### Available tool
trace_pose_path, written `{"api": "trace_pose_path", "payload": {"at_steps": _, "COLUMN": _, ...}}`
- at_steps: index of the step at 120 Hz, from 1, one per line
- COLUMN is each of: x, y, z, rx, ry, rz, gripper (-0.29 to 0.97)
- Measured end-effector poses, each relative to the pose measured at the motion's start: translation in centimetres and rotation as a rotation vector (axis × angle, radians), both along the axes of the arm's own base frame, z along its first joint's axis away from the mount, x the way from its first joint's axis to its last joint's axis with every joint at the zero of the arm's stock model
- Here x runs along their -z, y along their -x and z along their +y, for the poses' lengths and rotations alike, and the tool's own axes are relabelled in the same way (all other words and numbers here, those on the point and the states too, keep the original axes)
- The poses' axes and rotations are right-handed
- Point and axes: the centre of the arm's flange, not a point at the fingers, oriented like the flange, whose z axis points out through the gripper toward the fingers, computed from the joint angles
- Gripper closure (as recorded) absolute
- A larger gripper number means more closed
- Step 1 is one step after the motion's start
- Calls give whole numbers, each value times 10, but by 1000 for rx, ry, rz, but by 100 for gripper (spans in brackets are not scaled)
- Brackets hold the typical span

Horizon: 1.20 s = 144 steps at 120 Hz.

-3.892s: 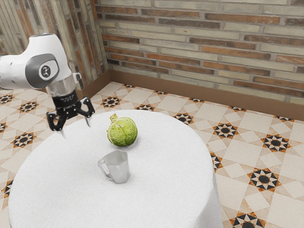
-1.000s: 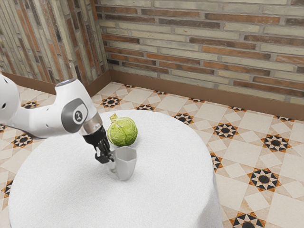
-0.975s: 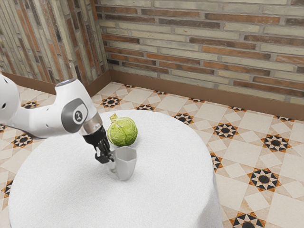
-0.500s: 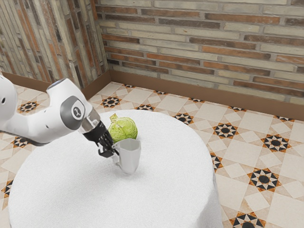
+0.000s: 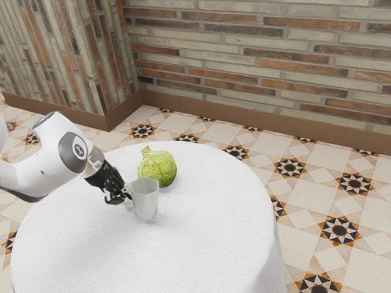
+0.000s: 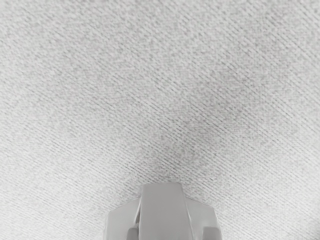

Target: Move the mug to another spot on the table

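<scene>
A pale grey faceted mug point(image 5: 145, 198) stands upright near the middle of the round white table point(image 5: 201, 256), just in front of the cabbage. My black gripper point(image 5: 122, 195) comes in low from the exterior view's left and is shut on the mug's handle side. In the wrist view the mug point(image 6: 161, 212) is a grey blurred shape right under my hand, with the white cloth point(image 6: 160, 90) beyond it.
A green cabbage point(image 5: 157, 167) lies close behind the mug, toward the exterior view's right. White cloth stretches wide in front and to the exterior view's right, up to the table's rounded edge. Tiled floor and brick walls surround the table.
My gripper came down from above the table's left side and closed on the mug. In the last second it lifted the mug slightly, then carried it toward the exterior view's left.
</scene>
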Motion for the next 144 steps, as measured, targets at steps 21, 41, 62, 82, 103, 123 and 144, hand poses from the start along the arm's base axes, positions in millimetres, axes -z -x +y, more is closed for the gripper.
{"api": "trace_pose_path", "payload": {"at_steps": 21, "x": 1, "y": 6, "z": 39, "rx": -36, "ry": -17, "rz": -38, "gripper": 74}}
{"api": "trace_pose_path", "payload": {"at_steps": 41, "x": 3, "y": 9, "z": 58, "rx": -30, "ry": -42, "rz": -62, "gripper": 74}}
{"api": "trace_pose_path", "payload": {"at_steps": 62, "x": 12, "y": 3, "z": 30, "rx": 46, "ry": -36, "rz": -75, "gripper": 74}}
{"api": "trace_pose_path", "payload": {"at_steps": 82, "x": 11, "y": 1, "z": -4, "rx": 139, "ry": -36, "rz": -96, "gripper": 74}}
{"api": "trace_pose_path", "payload": {"at_steps": 103, "x": 8, "y": 26, "z": 0, "rx": 157, "ry": -35, "rz": -104, "gripper": 75}}
{"api": "trace_pose_path", "payload": {"at_steps": 123, "x": 10, "y": 46, "z": 41, "rx": 90, "ry": -43, "rz": -104, "gripper": 75}}
{"api": "trace_pose_path", "payload": {"at_steps": 144, "x": 13, "y": 48, "z": 48, "rx": 100, "ry": -52, "rz": -108, "gripper": 75}}
